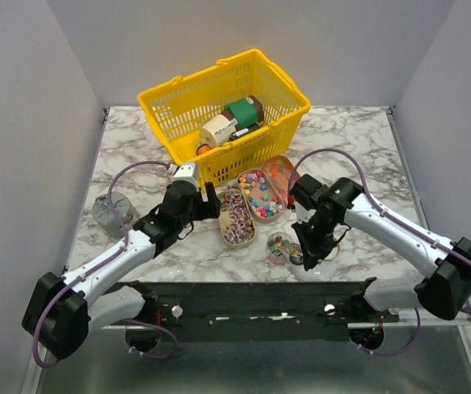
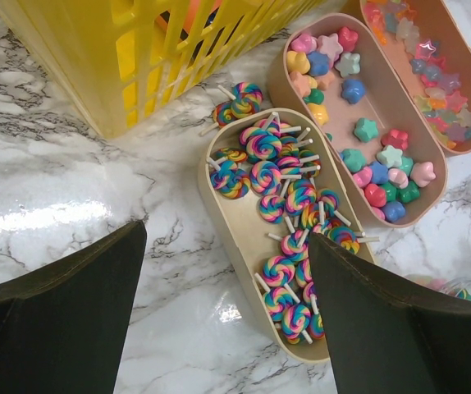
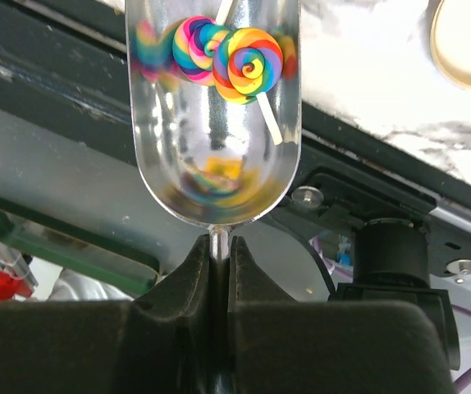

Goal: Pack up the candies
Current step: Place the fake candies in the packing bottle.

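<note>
The candies lie in three tan oval trays in front of the basket: rainbow swirl lollipops (image 2: pixel 281 193) in the nearest tray (image 1: pixel 237 217), star and heart sweets (image 2: pixel 358 123) in the middle tray (image 1: pixel 260 195), clear pastel sweets in the far tray (image 2: pixel 432 66). My left gripper (image 2: pixel 227 312) is open and empty, raised beside the far end of the lollipop tray (image 2: pixel 235 222). My right gripper (image 3: pixel 217 254) is shut on the thin handle of a shiny metal scoop (image 3: pixel 215 164) holding two lollipops (image 3: pixel 235 57). In the top view the right gripper (image 1: pixel 305 246) sits beside a small clear jar (image 1: pixel 281 246) of candies.
A yellow basket (image 1: pixel 223 111) with bottles and cans stands behind the trays, also at the top left of the left wrist view (image 2: pixel 121 57). A grey lump (image 1: pixel 110 215) lies at the left table edge. A cream round object (image 3: pixel 469 41) lies near the scoop.
</note>
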{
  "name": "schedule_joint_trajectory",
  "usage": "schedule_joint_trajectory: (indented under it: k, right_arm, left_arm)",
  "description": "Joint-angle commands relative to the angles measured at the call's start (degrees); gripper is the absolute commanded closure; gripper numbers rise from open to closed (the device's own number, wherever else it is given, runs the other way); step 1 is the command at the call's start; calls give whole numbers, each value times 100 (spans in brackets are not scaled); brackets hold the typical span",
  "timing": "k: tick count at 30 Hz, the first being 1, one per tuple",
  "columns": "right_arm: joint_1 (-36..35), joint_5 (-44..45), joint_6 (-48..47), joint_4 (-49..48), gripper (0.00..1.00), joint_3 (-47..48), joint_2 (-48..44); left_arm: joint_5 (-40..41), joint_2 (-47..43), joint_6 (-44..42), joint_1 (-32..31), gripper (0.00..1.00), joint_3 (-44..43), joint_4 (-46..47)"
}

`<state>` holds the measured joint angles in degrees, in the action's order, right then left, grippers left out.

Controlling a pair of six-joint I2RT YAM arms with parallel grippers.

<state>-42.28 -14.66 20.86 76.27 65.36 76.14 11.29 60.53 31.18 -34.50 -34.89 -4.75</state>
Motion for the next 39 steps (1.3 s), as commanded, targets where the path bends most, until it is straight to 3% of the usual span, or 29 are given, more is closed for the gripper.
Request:
schedule_joint_trajectory:
  k: [1, 6, 22, 28, 35, 39]
  right_arm:
    - [53, -406, -135, 1145, 99, -269, -274]
    - [80, -354, -100, 1144, 99, -314, -389]
    - [159, 488, -441, 1109, 99, 1100, -460]
    - [11, 1050, -618, 197, 99, 1304, -556]
    - [-711, 2140, -1101, -1665, 99, 715, -662]
    - [-834, 2195, -1356, -2387, 99, 574, -565]
  left_arm:
    - [49, -42, 29, 31, 9, 35, 89]
    - [49, 2, 29, 31, 9, 18, 98]
    - [-100, 20, 99, 40, 9, -44, 80]
    - [-320, 3, 152, 40, 6, -175, 10]
    - [-505, -138, 239, 40, 1, -360, 36]
    - [-768, -33, 283, 40, 1, -562, 45]
